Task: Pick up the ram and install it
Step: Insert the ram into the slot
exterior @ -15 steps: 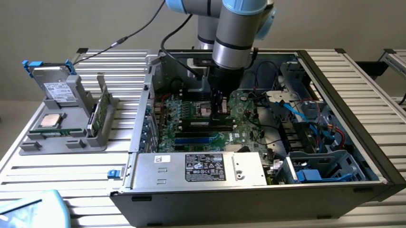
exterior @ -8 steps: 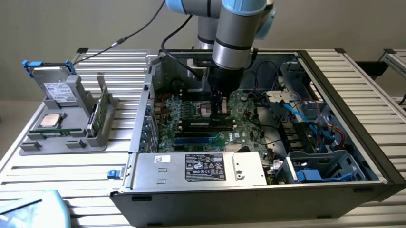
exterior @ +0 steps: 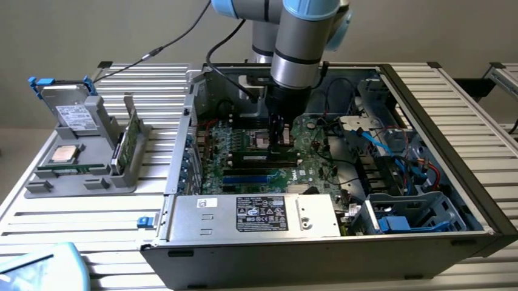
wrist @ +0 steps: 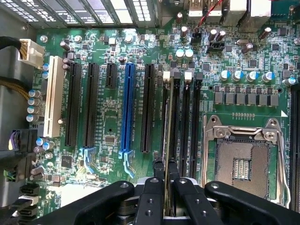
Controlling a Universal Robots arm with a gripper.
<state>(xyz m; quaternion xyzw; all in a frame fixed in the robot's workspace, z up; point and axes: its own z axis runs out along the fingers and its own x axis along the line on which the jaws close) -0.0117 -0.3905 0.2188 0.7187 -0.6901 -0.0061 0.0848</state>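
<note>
Arm: you see it reaching straight down into the open computer case [exterior: 458, 130], which lies on the slatted table [exterior: 73, 221].
Gripper: in the exterior view the gripper [exterior: 281, 138] hangs low over the motherboard [exterior: 324, 153], just beside the processor socket [exterior: 259, 134].
Jaws: narrow; in the wrist view the two black fingers [wrist: 157, 187] stand close together, clamped on the thin edge of the ram [wrist: 166, 190].
Ram: you see it edge-on between the fingertips, running in line with the row of black memory slots [wrist: 192, 122].
Seating: you cannot tell whether the stick rests in a slot or hangs just above it.
Neighbours: the empty processor socket lies on one side of the memory slots, and the long black, blue [wrist: 127, 108] and white [wrist: 54, 101] expansion slots on the other.
Case front: a silver power supply [exterior: 255, 215] with a dark label sits at the near edge.
Holder: at the exterior view's left, well apart from the case, a grey holder [exterior: 81, 179] carries a square silver chip [exterior: 65, 153] and a grey drive with blue tabs [exterior: 69, 109].
</note>
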